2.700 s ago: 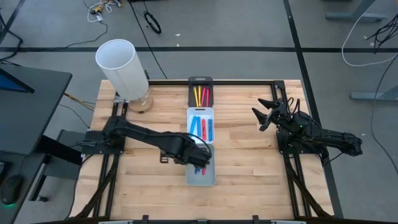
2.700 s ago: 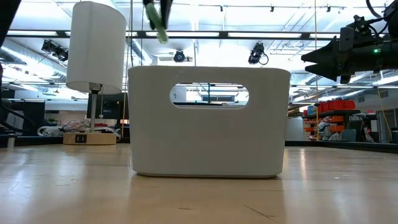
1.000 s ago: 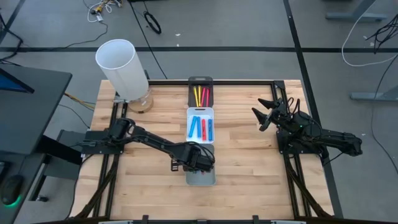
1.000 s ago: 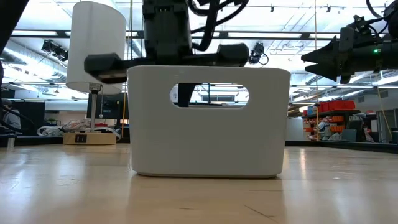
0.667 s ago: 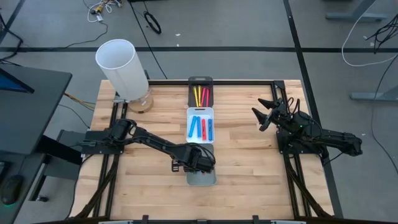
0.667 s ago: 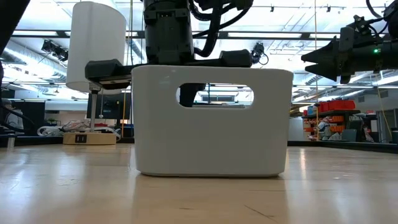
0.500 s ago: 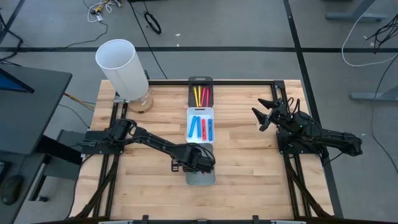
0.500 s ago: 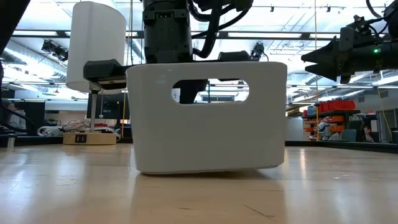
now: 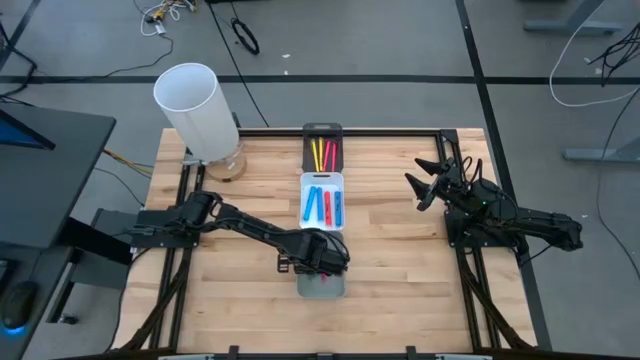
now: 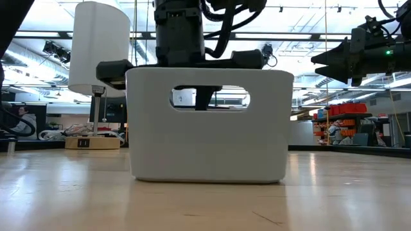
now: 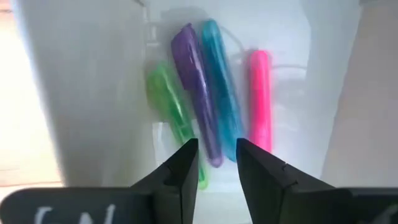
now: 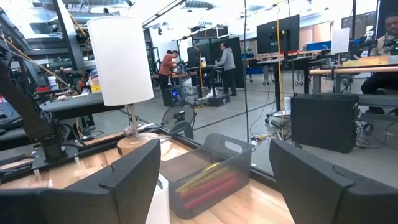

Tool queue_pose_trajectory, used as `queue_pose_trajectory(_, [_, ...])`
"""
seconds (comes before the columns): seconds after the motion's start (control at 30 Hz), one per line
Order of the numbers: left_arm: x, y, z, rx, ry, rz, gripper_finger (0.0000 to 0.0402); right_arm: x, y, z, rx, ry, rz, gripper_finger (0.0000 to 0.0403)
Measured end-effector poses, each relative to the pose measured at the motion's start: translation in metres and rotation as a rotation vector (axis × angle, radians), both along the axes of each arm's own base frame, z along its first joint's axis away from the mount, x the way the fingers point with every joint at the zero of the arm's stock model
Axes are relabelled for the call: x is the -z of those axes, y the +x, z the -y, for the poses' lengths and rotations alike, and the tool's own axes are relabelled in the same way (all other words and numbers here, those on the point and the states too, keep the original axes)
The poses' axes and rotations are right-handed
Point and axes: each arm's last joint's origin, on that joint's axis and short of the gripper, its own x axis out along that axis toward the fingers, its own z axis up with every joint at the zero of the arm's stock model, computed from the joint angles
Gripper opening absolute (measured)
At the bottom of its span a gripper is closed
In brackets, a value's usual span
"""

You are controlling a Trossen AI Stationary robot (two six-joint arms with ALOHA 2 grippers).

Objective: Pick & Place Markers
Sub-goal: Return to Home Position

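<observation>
risk assessment, judged from position only. the left end effector hangs low inside the grey bin, the bin nearest the tabletop's front edge. in the low view its body sits level with the bin's rim. if the arm pulls away sideways before it rises, the fingers could catch a wall and drag or tip the bin, spilling what is sorted. a straight lift first looks the safer exit. second risk: the fingertips stand just over the near end of the purple marker. any dip or closing there could snag it or push it against its neighbours. third risk: the white cylinder stands near the left arm's base, so a wide swing on the way back could strike it.

end effector state: the left fingers are parted by a narrow gap and pinch nothing. whether they touch the purple marker cannot be told from the wrist view. the right end effector waits at the right side of the tabletop, fingers spread wide and empty.

task items: on the grey bin's floor lie the green marker, the purple marker, a teal marker and a pink marker, side by side. blue and red markers lie in the white bin. yellow and red markers lie in the black bin. no marker shows loose on the tabletop.
</observation>
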Motion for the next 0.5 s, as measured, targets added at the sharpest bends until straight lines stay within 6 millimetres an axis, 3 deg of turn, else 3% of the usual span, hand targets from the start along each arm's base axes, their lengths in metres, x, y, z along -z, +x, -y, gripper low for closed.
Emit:
queue_pose_trajectory(0.23, [-0.017, 0.003, 0.001, 0.012, 0.012, -0.002, 0.011, 0.0, 0.0, 0.0, 0.0, 0.0, 0.0, 0.0302])
queue_pose_trajectory(0.5, [-0.064, 0.004, 0.0, 0.155, 0.09, 0.001, 0.0108, 0.0, 0.0, 0.0, 0.0, 0.0, 0.0, 0.0302])
